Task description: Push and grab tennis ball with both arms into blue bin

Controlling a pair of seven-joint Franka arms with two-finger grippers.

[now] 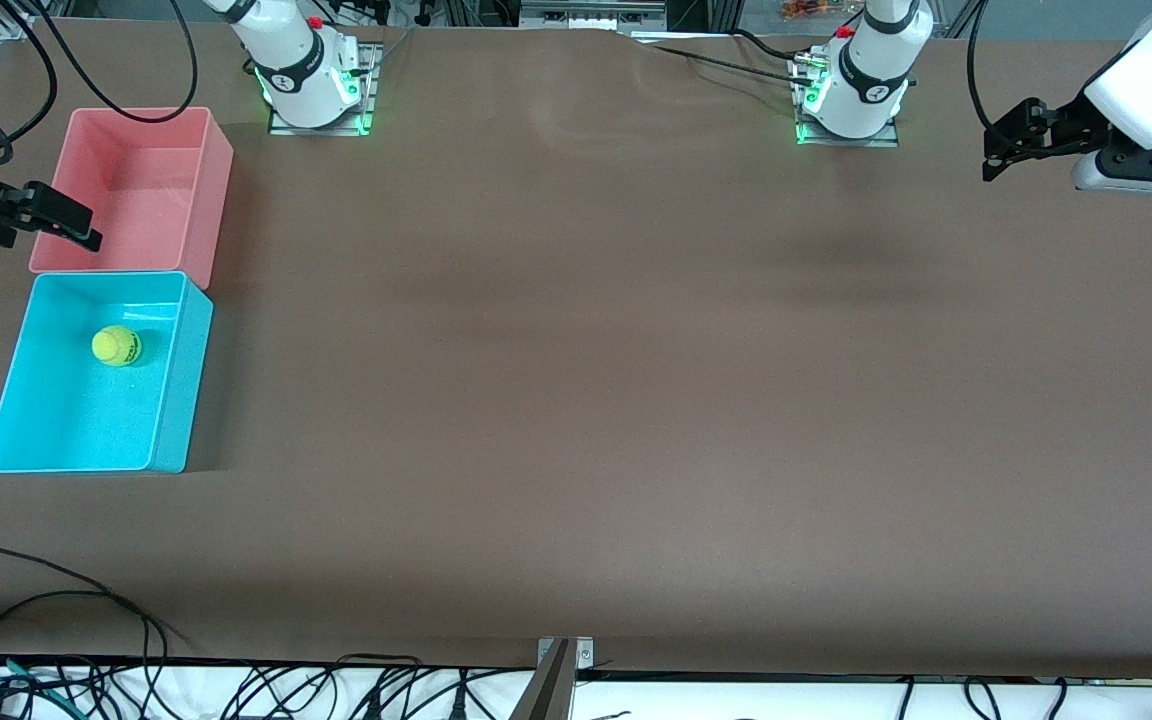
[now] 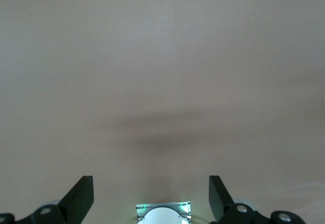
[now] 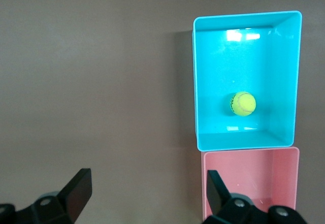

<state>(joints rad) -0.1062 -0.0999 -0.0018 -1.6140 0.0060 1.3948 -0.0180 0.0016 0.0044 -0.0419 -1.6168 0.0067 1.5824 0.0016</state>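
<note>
The yellow-green tennis ball lies on the floor of the blue bin at the right arm's end of the table. My right gripper is open and empty, up in the air beside the pink bin. In the right wrist view the ball sits in the blue bin, away from my open right gripper. My left gripper is open and empty, high over the left arm's end of the table. The left wrist view shows bare table and a white arm base between its open fingers.
The pink bin stands empty, touching the blue bin on the side farther from the front camera. The arm bases stand along the table's back edge. Black cables lie at the front edge.
</note>
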